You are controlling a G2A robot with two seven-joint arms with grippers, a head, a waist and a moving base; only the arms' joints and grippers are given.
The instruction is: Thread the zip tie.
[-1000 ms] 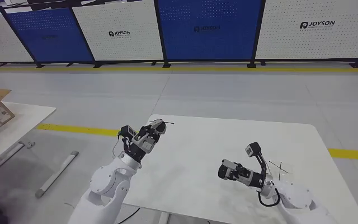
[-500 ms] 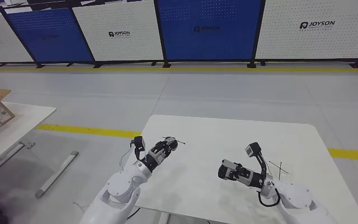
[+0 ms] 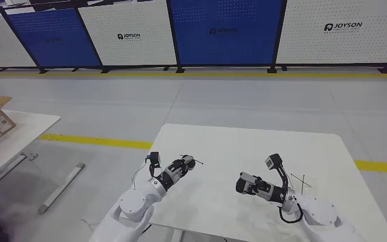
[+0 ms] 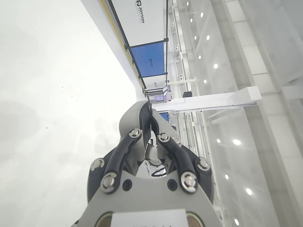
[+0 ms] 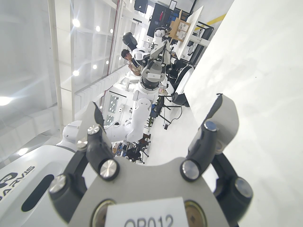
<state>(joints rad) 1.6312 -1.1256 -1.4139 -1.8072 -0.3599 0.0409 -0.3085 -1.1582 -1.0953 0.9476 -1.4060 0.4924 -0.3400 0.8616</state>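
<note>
The left end effector (image 4: 148, 113) is pinched narrow, its jaws pressed together on the zip tie (image 3: 195, 161). The tie's thin black tail sticks out just past the tips, over the worktop (image 3: 254, 142) and slanting toward the other arm. Which end bears the head is too small to tell.

The right end effector (image 5: 157, 105) stands wide and holds nothing. It faces the left one across a gap, well apart from the tie's free ends.

The step in hand looks like presenting the tie: it is held partway along, neither end is yet taken, and no loop has formed. The next move probably calls for bringing the two end effectors together so the right one can take a free end. That needs fine alignment, since so thin a strap is likely to wag and its tip must meet the head's small slot squarely.

Behind the right end effector, beside that arm's elbow, a few spare ties (image 3: 300, 179) lie crossed and loose on the worktop, in no tray or bin. Farthest off, out beyond the left end effector's outer side, a cardboard box (image 3: 5, 121) sits on a side table (image 3: 33, 127). Its contents cannot be made out.
</note>
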